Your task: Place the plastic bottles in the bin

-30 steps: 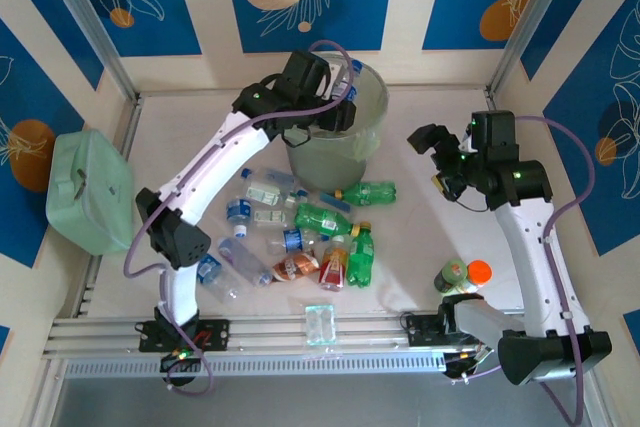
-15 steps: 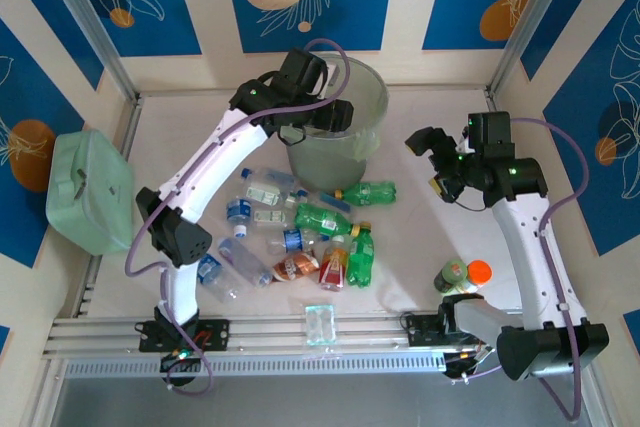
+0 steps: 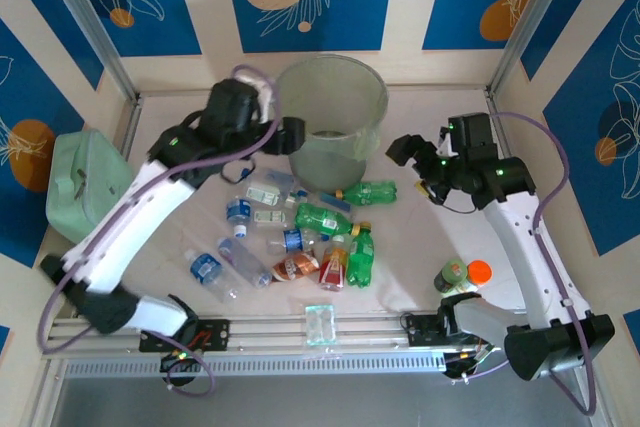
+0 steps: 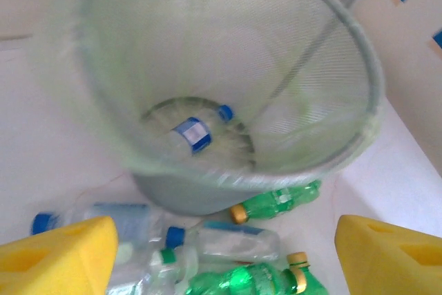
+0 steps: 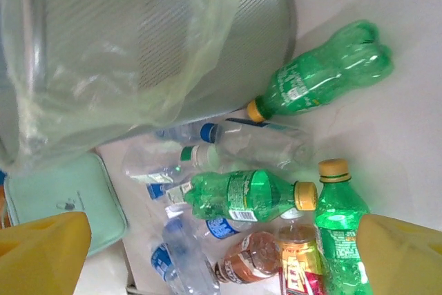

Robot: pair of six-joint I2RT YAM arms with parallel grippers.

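Note:
The bin [image 3: 340,155] stands at the back centre, pale green and lined. One clear bottle with a blue label [image 4: 197,133] lies on its bottom. Several plastic bottles lie in a pile in front of it: green ones [image 3: 368,192] [image 3: 322,219] [image 3: 360,257], a reddish one [image 3: 333,268], clear ones [image 3: 270,187] [image 3: 205,267]. My left gripper [image 3: 288,135] hangs open just left of the bin, above the pile's back edge, nothing between its yellow fingers [image 4: 59,253]. My right gripper [image 3: 403,150] is open too, right of the bin, its wrist camera looking down on the pile [image 5: 252,195].
A mint green lidded box [image 3: 85,192] sits at the left edge. A stubby green item with a round orange top [image 3: 463,275] stands at the front right. A small clear container [image 3: 322,325] lies by the front rail.
The left arm has swung back from over the bin to its left side, and the clear bottle it held now lies inside the bin. The right gripper has crept left toward the pile.

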